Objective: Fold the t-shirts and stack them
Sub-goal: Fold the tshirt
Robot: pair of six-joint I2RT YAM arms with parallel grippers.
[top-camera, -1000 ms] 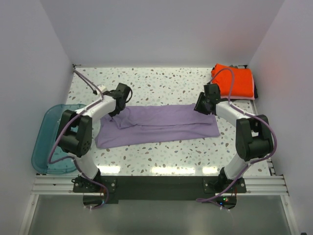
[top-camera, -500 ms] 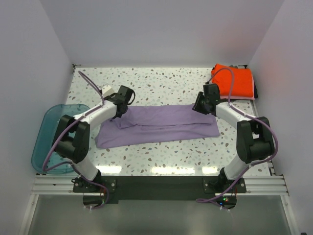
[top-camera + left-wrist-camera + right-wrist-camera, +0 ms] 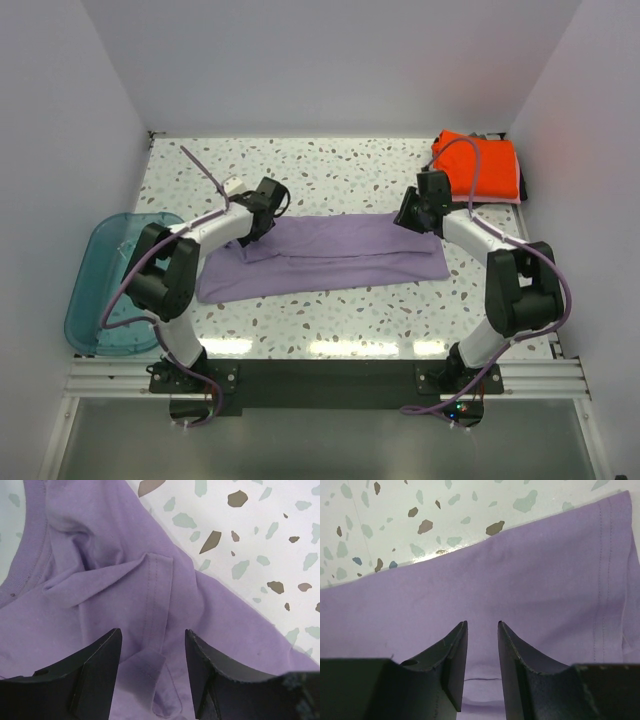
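Lavender t-shirt (image 3: 330, 255) lies as a long folded band across the middle of the desk (image 3: 340, 165). The left hand (image 3: 152, 632) hovers over its left end, jaws wide and empty. The right hand (image 3: 482, 624) is over its right end, jaws narrow, with nothing between them. An orange-red t-shirt (image 3: 485, 165) lies at upper right.

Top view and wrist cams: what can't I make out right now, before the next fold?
- Stack under the orange shirt: top view, covered by it; only thin edges show.
- Purple shirt, left end: top view, partly under the left arm.
- Right gripper: right wrist view, its own fingers hide part of the cloth below.
- Tub: top view, left arm covers part.
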